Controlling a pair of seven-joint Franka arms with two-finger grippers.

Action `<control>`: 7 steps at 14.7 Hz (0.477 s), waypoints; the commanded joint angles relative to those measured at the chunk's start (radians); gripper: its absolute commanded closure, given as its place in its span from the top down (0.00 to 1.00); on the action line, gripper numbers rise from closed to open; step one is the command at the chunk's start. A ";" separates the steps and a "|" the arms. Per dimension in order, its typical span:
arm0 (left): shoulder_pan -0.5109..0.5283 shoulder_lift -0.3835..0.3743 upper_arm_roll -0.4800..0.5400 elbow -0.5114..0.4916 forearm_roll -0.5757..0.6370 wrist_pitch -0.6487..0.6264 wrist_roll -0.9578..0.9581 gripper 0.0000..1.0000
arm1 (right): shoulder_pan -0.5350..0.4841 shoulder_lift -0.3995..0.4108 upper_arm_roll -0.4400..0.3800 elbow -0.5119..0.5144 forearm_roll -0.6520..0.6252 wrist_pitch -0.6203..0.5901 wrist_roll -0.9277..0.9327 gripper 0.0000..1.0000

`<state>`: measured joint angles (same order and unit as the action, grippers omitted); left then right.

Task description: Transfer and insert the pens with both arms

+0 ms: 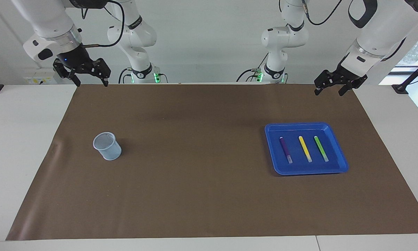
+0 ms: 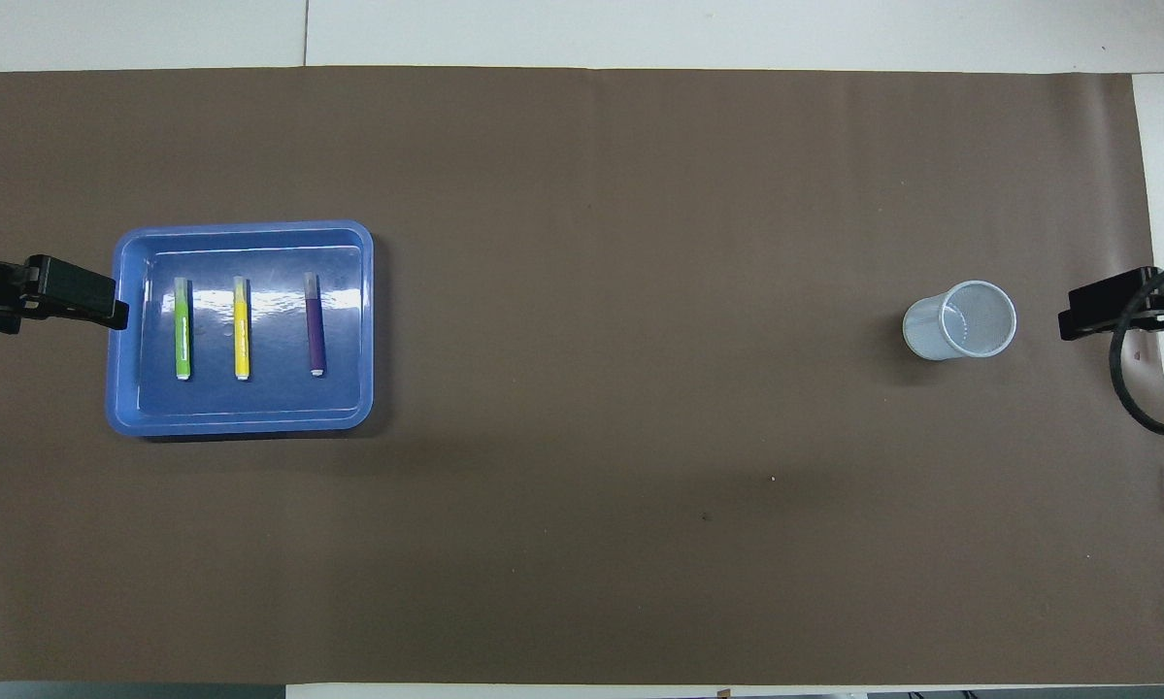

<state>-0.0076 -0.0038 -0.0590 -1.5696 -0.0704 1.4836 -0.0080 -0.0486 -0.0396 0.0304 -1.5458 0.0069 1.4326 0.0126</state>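
Two white Franka arms wait raised above the left and right ends of a brown-covered tabletop (image 1: 195, 195); the left gripper (image 1: 331, 87) hangs with its fingers spread, holding nothing, over the mat's edge at the left arm's end; the right gripper (image 1: 89, 77) hangs the same way, fingers spread and empty, over the mat's edge at the right arm's end. Nearer the table's centre than the left gripper lies a blue tray (image 1: 273, 153); inside it three pens rest side by side, apart from one another, lengthwise away from the robots: the bright green pen (image 1: 321, 149) closest to the left arm's end, the yellow pen (image 1: 305, 149) in the middle, the purple pen (image 1: 285, 150) toward the table's centre. Nearer the table's centre than the right gripper, well apart from the tray, a pale mesh cup (image 1: 107, 146) stands upright on the mat, its mouth open.
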 commanded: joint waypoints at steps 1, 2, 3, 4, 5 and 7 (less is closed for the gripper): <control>0.001 -0.012 0.005 -0.004 0.006 0.000 0.013 1.00 | -0.014 -0.006 0.005 -0.014 0.010 0.020 -0.031 1.00; -0.002 -0.013 0.004 -0.004 0.029 0.000 0.014 1.00 | -0.014 -0.006 0.006 -0.014 0.010 0.020 -0.031 1.00; -0.002 -0.013 0.002 -0.006 0.034 0.001 0.014 1.00 | -0.014 -0.006 0.005 -0.014 0.010 0.020 -0.031 1.00; -0.002 -0.013 0.002 -0.007 0.034 0.004 0.014 1.00 | -0.014 -0.005 0.006 -0.014 0.010 0.020 -0.033 1.00; -0.002 -0.015 0.004 -0.009 0.034 0.007 0.013 1.00 | -0.014 -0.006 0.005 -0.014 0.010 0.020 -0.033 1.00; -0.003 -0.019 0.004 -0.016 0.034 0.007 0.005 1.00 | -0.014 -0.006 0.005 -0.014 0.010 0.019 -0.033 1.00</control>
<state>-0.0075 -0.0038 -0.0580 -1.5696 -0.0553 1.4840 -0.0078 -0.0486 -0.0396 0.0304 -1.5458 0.0068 1.4326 0.0126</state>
